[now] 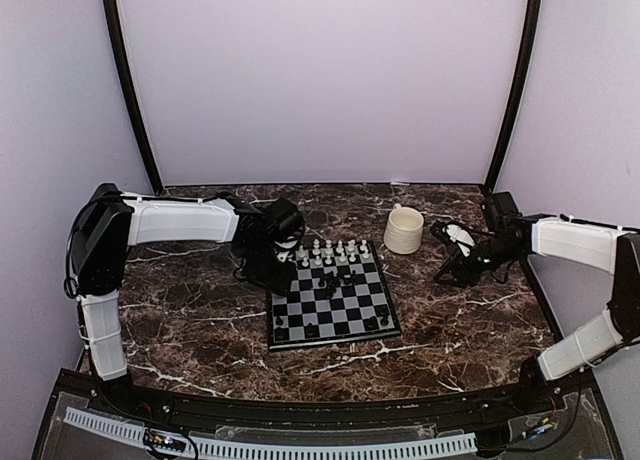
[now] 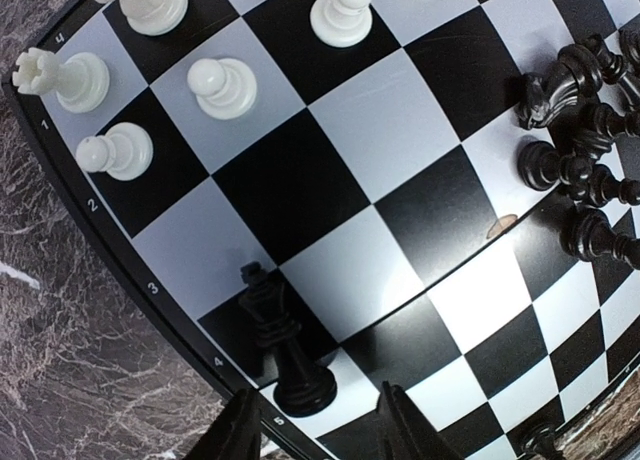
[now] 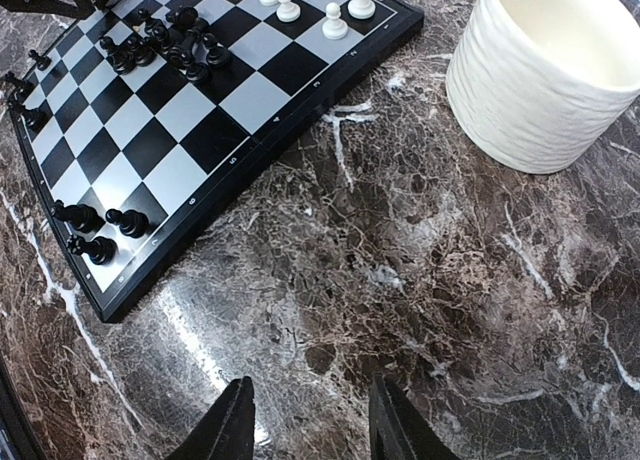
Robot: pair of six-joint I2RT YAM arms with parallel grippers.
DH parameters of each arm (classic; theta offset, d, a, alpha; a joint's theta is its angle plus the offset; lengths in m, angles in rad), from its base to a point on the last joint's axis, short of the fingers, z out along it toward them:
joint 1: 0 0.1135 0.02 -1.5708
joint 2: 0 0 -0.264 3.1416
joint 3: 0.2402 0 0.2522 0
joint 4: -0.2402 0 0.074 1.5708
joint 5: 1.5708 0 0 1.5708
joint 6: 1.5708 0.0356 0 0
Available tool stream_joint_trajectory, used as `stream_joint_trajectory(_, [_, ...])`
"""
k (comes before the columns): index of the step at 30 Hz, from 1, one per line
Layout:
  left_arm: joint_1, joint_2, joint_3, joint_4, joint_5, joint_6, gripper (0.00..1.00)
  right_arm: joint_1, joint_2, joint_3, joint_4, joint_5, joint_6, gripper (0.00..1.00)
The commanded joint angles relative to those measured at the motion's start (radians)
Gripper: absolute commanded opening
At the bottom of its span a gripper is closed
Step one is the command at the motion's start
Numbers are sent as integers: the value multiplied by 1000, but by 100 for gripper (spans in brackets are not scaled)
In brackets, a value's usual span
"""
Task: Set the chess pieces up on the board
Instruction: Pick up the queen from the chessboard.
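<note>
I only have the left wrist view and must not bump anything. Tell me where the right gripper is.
Observer: The right gripper hangs open and empty over the marble tabletop, right of the board.
Operator: Name whatever stands near it.
Observer: A cream mug, upright, just off the board's far right corner.
Operator: Report any black pieces outside my frame.
Observer: Three black pieces stand in the board's near right corner.

numbers 2, 3, 4 on board (image 2: 121,245) rim
</note>
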Motion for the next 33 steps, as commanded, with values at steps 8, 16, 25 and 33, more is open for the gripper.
stream_joint_trajectory(8, [-3,46,61,-31,-48,2,36,-3,13,3,18,-2,-7,40])
stream_joint_trajectory(16, [-3,58,81,-71,-38,9,28,-3,16,3,18,-4,-6,40])
stream_joint_trajectory(25, [-3,-36,36,-56,-28,54,17,-3,22,23,6,-27,-4,40])
stream_joint_trajectory(33, [-3,-138,-43,24,-2,100,16,28,48,95,-54,-50,-9,39])
